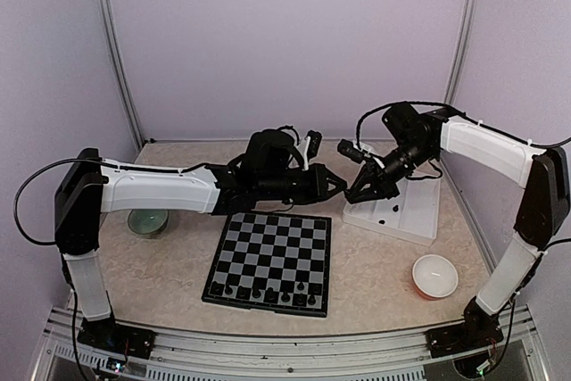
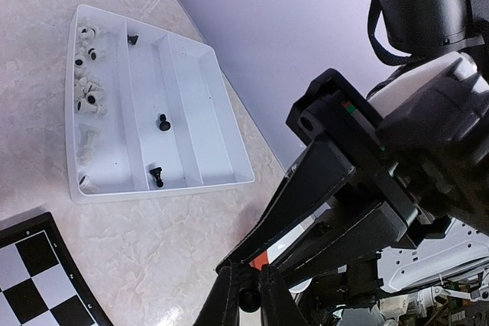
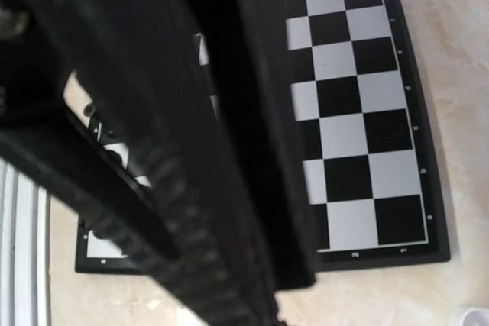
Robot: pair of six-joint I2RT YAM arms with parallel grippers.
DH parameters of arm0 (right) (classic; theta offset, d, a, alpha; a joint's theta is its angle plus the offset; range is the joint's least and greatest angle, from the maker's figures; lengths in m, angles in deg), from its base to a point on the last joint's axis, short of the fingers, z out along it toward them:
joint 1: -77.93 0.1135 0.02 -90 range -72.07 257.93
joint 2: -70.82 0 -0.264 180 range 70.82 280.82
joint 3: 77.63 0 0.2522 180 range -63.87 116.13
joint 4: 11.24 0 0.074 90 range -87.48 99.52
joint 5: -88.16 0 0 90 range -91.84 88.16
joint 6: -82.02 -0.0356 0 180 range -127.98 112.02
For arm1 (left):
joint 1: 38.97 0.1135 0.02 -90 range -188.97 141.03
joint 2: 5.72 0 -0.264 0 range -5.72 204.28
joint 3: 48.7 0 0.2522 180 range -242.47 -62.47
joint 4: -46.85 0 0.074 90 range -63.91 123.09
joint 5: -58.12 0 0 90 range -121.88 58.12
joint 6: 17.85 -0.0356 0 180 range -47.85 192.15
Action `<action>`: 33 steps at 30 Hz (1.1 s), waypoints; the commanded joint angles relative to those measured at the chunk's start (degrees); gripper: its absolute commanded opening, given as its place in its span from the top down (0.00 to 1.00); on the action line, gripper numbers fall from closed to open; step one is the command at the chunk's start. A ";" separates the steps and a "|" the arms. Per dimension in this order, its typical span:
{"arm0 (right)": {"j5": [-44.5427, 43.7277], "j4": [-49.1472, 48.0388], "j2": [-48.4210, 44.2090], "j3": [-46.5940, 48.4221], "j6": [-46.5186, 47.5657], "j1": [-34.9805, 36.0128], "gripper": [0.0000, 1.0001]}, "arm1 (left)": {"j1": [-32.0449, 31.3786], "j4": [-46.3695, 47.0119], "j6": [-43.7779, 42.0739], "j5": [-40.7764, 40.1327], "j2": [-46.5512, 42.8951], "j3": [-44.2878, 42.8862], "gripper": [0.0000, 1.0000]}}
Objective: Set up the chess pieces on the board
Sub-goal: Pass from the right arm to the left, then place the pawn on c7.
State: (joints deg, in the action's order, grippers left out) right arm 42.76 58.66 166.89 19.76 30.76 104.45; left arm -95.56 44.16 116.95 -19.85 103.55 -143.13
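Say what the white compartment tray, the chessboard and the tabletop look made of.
Tray: likely moulded plastic, white and slightly glossy, with thin rounded walls. Chessboard: flat, smooth, matte printed checks; plastic or card, unclear which. Tabletop: beige marbled pattern with soft sheen, probably laminate rather than stone.

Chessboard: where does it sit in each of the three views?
Top external: chessboard at lower centre.
Left wrist: chessboard corner only, bottom left.
Right wrist: chessboard fills the right side.
Shared landmark: the beige marbled tabletop.
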 commanded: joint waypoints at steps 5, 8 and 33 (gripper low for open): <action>2.27 0.16 -1.67 0.81 -0.97 0.81 0.91 | 0.39 -0.34 -0.48 -0.80 -0.42 1.36 0.93; 2.47 0.19 -1.76 0.67 -1.06 0.81 0.91 | 0.35 -0.87 -1.12 -1.26 -0.89 1.32 0.95; 0.22 -6.44 -1.82 -9.58 -1.66 -0.15 0.91 | -9.32 -30.61 -20.18 -23.15 -14.41 16.00 0.96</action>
State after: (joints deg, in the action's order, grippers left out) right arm 42.87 52.95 166.01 9.53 29.58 104.43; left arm -102.82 16.99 99.51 -39.52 87.57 -127.44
